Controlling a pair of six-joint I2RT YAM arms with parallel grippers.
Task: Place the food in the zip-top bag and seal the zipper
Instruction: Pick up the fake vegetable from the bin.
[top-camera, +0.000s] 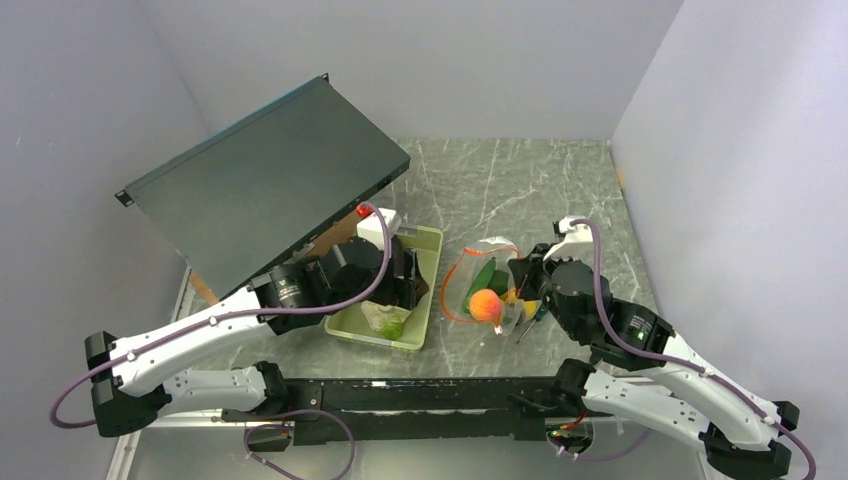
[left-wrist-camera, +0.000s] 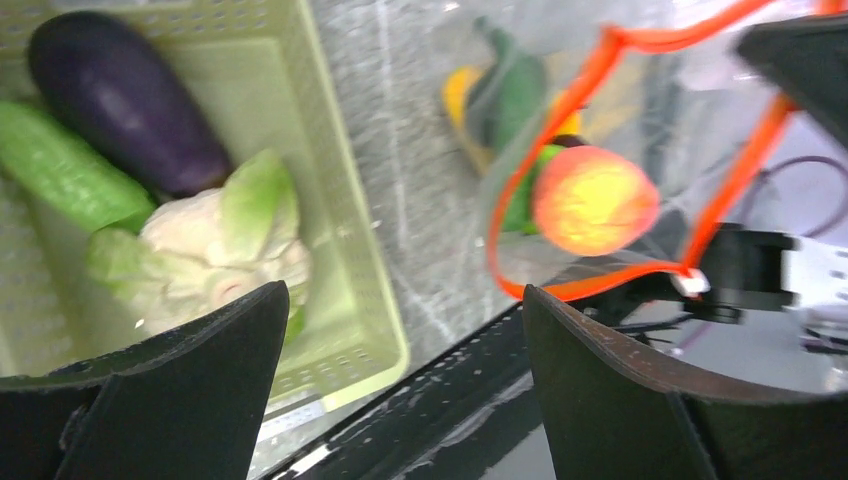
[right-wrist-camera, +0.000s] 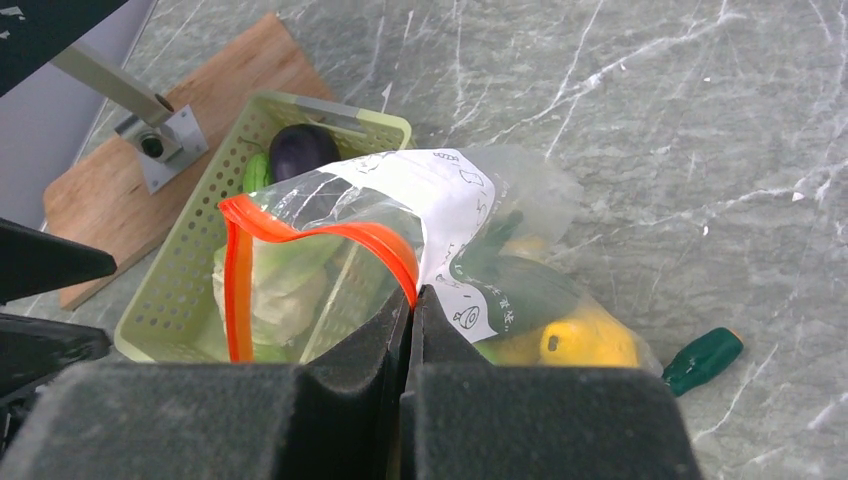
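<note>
A dark grey flat metal panel (top-camera: 265, 185) is seen tilted over the left rear of the grey marble-patterned table (top-camera: 520, 190). The left arm (top-camera: 200, 335) is extended forward and bent inward, with its wrist over the pale green perforated plastic tray (top-camera: 434, 270). The left gripper (left-wrist-camera: 400, 300) is spread wide, with nothing between its fingers. The right arm (top-camera: 660, 350) is folded toward the centre. The right gripper (right-wrist-camera: 412, 300) is clamped tight on the rim of the clear floppy zip-top bag (right-wrist-camera: 530, 200), which lies on the table just right of the tray.

The orange-red zipper (right-wrist-camera: 320, 232) is parted, and the mouth is held up in a loop. Inside the bag are recorded a peach-orange round fruit (left-wrist-camera: 594, 198), a dark green piece (right-wrist-camera: 520, 290) and a yellow piece (right-wrist-camera: 588, 340). In the tray are noted a dark purple aubergine (left-wrist-camera: 125, 100), a green cucumber (left-wrist-camera: 65, 170) and a white-and-green cauliflower (left-wrist-camera: 225, 245). A green-handled screwdriver (right-wrist-camera: 703, 360) lies beside the bag.
</note>
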